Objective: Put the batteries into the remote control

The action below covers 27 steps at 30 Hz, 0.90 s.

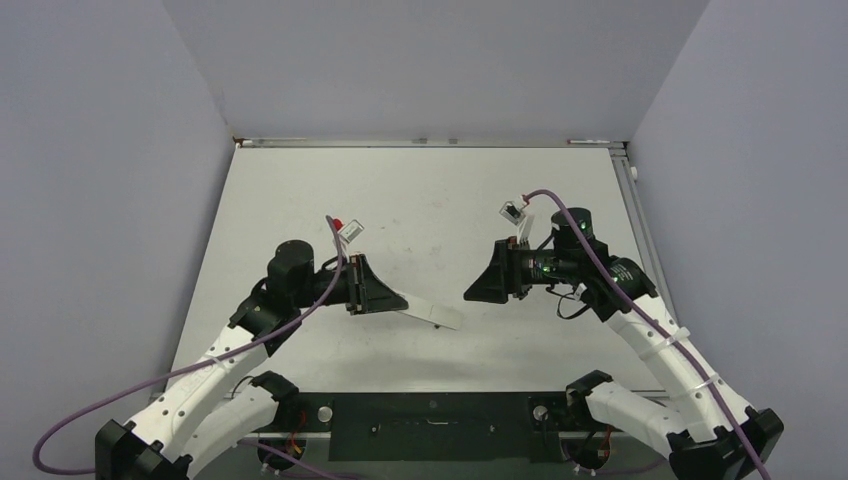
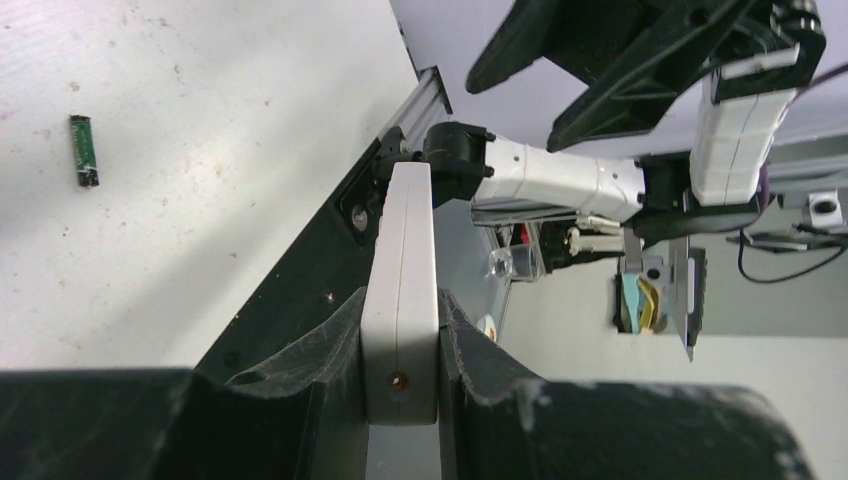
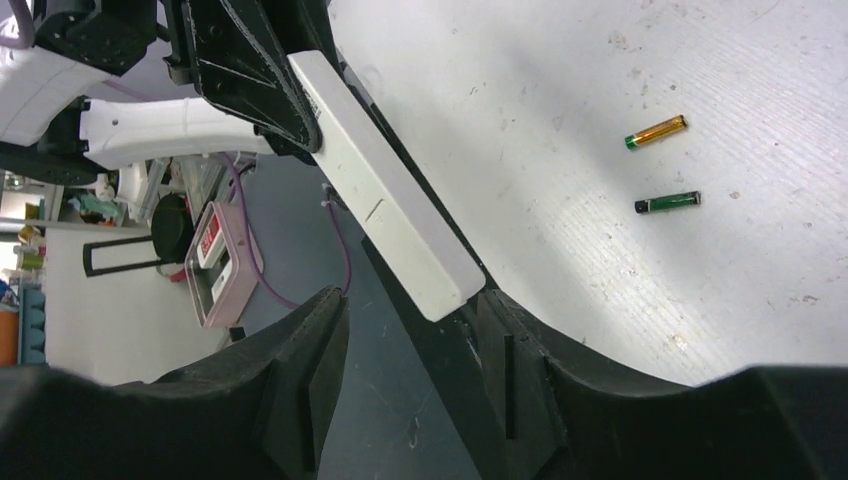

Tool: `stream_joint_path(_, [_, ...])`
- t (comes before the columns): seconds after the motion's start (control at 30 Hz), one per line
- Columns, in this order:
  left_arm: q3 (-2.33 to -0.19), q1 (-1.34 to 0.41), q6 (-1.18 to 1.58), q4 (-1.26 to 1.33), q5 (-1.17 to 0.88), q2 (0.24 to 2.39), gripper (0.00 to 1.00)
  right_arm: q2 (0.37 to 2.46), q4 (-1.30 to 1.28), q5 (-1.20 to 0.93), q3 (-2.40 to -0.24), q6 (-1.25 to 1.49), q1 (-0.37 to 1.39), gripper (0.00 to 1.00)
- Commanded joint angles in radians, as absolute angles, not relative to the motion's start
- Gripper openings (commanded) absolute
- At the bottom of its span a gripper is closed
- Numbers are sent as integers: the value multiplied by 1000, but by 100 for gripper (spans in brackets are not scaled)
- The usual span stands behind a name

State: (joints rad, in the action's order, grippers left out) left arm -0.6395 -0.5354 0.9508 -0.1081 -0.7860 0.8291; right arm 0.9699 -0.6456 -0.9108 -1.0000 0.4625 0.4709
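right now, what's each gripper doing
left gripper: closed on the slim white plastic remote control
right gripper: open, holding nothing

Remote in L jaws, above table; 2 batteries side by side on it.

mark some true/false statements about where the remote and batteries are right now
1. The left end effector grips the remote control. True.
2. Both batteries sit inside the remote control. False: the gold battery and the dark battery lie on the table.
3. The right end effector holds a battery. False: its jaws stand open, gripping nothing.
4. The gold battery and the dark battery lie apart, not touching. True.
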Motion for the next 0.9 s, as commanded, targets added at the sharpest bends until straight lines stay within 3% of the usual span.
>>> stream_joint_path(0.0, [-617,-529,1071,-15,-684,786,0,910,-558,-822,-958,573,465,49])
stream_joint_path(0.53, [-511,-514,1302,179,-631,735,0,784,-247,-730,-744,890,466,52])
stream_joint_path(0.87, [-509,-514,1321,195,-627,734,0,798,-230,-686,-724,939,486,50])
